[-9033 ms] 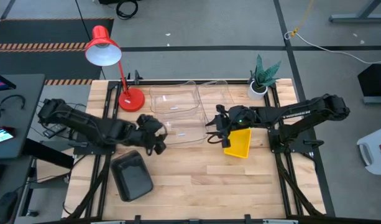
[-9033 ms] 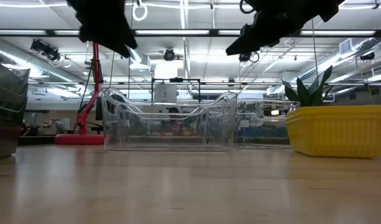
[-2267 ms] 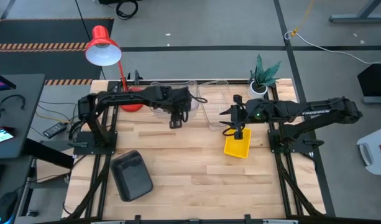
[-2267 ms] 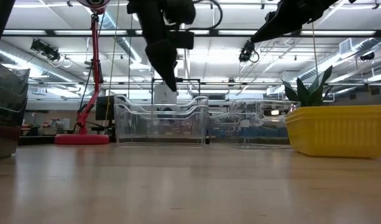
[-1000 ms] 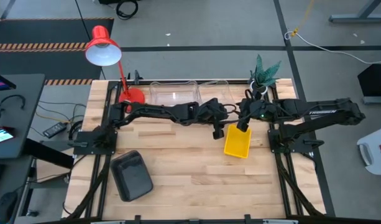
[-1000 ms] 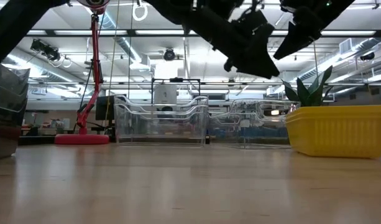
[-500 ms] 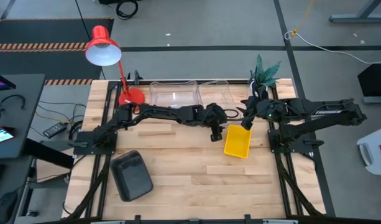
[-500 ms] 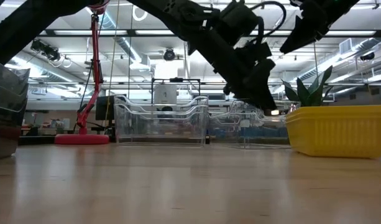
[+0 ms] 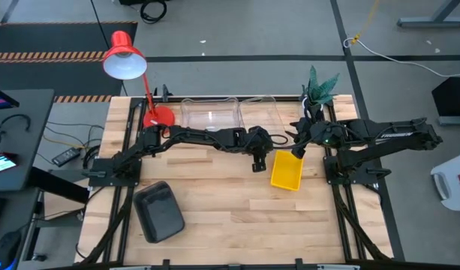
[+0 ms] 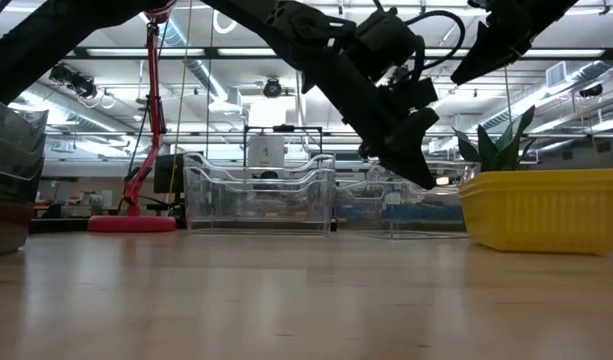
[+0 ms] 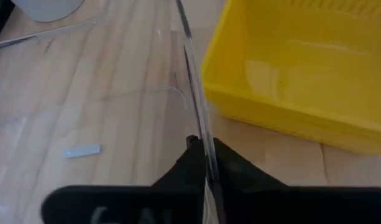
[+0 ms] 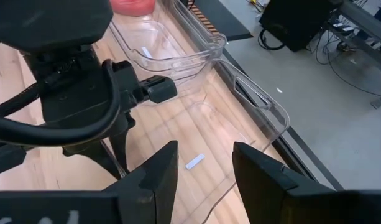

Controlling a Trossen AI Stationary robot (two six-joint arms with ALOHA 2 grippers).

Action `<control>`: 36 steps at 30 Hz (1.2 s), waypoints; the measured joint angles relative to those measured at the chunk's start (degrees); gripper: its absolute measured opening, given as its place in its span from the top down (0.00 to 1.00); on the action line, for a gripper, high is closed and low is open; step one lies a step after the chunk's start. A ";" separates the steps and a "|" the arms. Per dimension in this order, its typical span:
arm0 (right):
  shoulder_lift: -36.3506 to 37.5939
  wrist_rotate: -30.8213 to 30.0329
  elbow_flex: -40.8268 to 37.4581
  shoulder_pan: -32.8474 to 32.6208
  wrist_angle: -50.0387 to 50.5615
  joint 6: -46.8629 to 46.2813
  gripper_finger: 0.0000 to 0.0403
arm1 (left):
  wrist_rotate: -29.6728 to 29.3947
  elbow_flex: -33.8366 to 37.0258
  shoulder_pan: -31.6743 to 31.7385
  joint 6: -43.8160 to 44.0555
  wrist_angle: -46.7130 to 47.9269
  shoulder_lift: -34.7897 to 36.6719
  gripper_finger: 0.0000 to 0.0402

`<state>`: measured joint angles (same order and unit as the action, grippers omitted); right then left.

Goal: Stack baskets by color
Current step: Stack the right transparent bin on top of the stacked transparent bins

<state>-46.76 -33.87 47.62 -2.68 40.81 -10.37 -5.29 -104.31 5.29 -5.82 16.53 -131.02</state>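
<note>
With fingers (image 11: pixel 199 168) pinched, clear basket (image 11: pixel 115 124) rim sits between them.

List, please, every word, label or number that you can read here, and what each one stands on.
No text here can be read for certain.
Right arm: white lettering along it, too small to read.
Left gripper: faint marks on its body, blurred.
Sticker in the clear basket: white, and no print can be made out on it.
</note>
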 joint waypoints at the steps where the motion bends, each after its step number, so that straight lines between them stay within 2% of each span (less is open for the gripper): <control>1: 0.00 0.00 0.00 0.00 -0.01 0.00 0.61 | 0.04 0.00 0.01 -0.01 0.07 0.00 0.97; 7: 0.02 -2.11 0.00 0.00 -0.01 0.02 0.61 | -1.74 -0.31 -0.44 -2.48 0.59 0.61 0.98; 12: 0.02 -2.29 -0.02 0.00 -0.01 0.02 0.61 | -7.17 -3.29 -1.57 -6.40 1.62 1.14 0.98; 17: 0.07 -2.70 -0.02 0.00 0.04 0.06 0.61 | -8.38 -7.31 -2.45 -6.47 6.12 1.16 0.98; 23: 0.15 -4.80 -0.04 0.00 0.14 0.97 0.61 | -18.90 -8.33 -4.93 -10.25 7.62 3.33 0.98; 29: 0.80 -6.00 -0.04 0.00 -0.01 1.14 0.61 | -21.39 -8.39 -5.17 -6.47 4.98 4.09 0.98; 36: 1.00 -8.20 -0.02 0.00 -0.51 1.09 0.61 | -30.54 -8.37 -5.13 -5.99 1.36 4.09 0.99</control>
<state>-45.76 -42.06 47.59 -2.68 40.30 -9.28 -35.83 -112.68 0.16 -11.80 17.89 -126.93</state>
